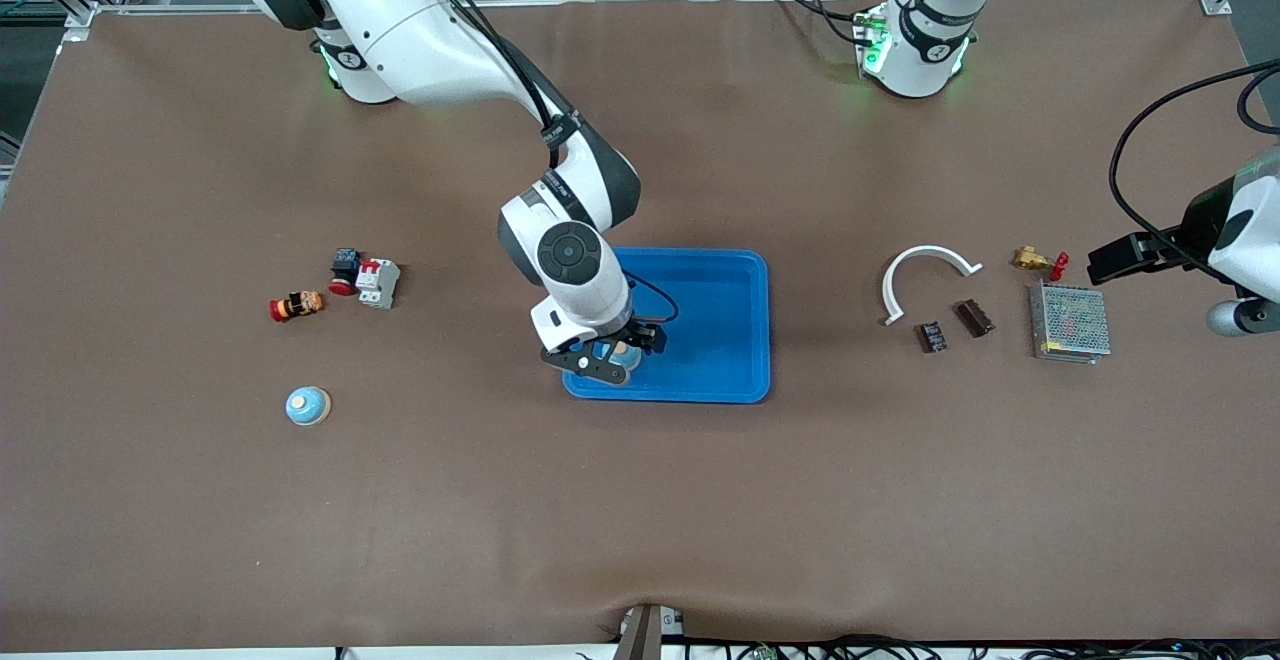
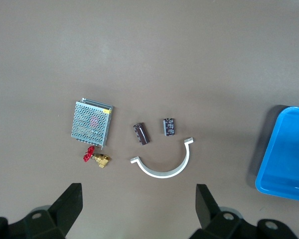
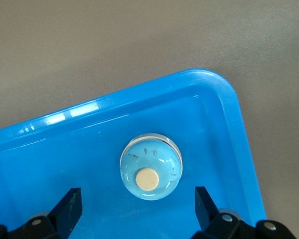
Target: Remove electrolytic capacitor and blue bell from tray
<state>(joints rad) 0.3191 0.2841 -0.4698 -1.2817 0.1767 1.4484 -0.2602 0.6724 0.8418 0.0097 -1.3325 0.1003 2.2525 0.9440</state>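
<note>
The right gripper [image 1: 604, 352] hangs over the corner of the blue tray [image 1: 735, 360] that lies nearest the front camera and toward the right arm's end, its fingers [image 3: 69, 209] spread wide and holding nothing. Directly beneath it, between the fingers but touching neither, a blue bell [image 3: 151, 166] sits upright on the tray floor, close to the tray's rounded corner. A second bell [image 1: 308, 406] stands on the table well apart from this gripper, toward the right arm's end. The left gripper [image 2: 139, 211] hovers over the table at the left arm's end, also wide open and empty. Below it lie the capacitor [image 2: 142, 133], a small dark chip [image 2: 169, 126] just beside it, a white half-ring [image 2: 164, 162], a mesh box [image 2: 91, 122] and a brass valve [image 2: 96, 158]; none touches its fingers [image 2: 70, 201].
</note>
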